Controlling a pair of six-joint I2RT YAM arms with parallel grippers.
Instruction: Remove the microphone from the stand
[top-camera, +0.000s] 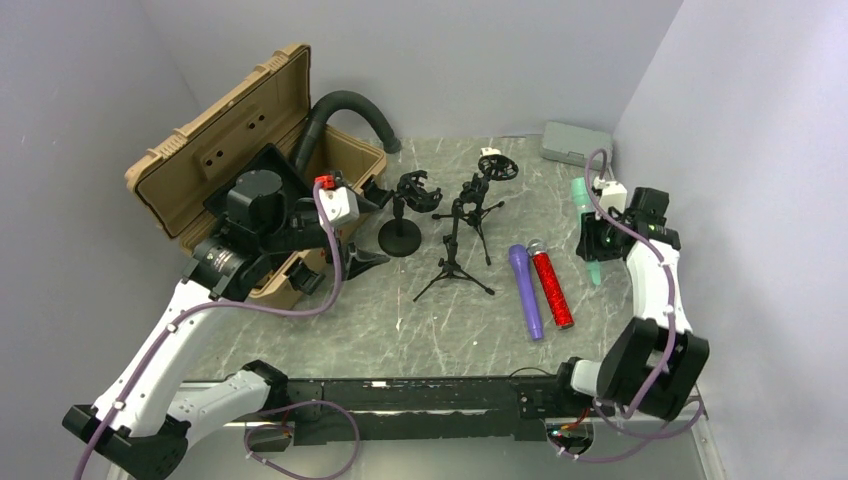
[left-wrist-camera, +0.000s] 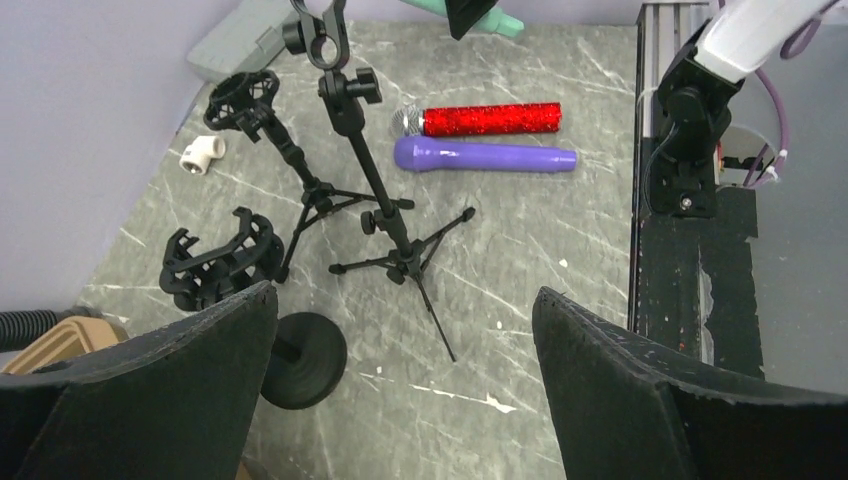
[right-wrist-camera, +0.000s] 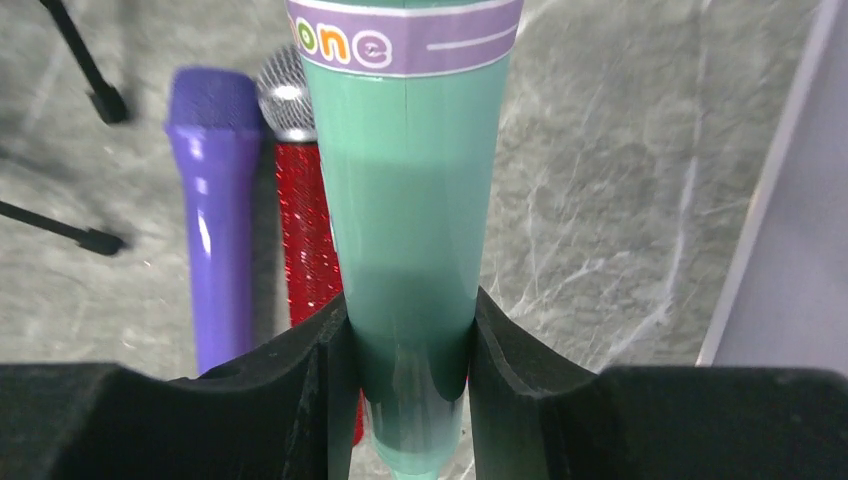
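A teal microphone (right-wrist-camera: 410, 200) with a purple band lies tilted, nearer level than upright, between the fingers of my right gripper (right-wrist-camera: 408, 320), which is shut on its lower body. It hangs above the table at the right (top-camera: 594, 268), apart from every stand. The tall tripod stand (top-camera: 455, 250) has a bare clip at its top (left-wrist-camera: 320, 30). A second tripod stand (top-camera: 485, 200) and a round-base stand (top-camera: 403, 225) carry only bare shock mounts. My left gripper (left-wrist-camera: 405, 295) is open over the table left of the stands, holding nothing.
A purple microphone (top-camera: 525, 290) and a red glitter microphone (top-camera: 552, 290) lie side by side just left of the right gripper. An open tan case (top-camera: 200, 170) with a black hose (top-camera: 345, 105) sits at the back left. A grey box (top-camera: 575, 143) lies far right; the side wall is close.
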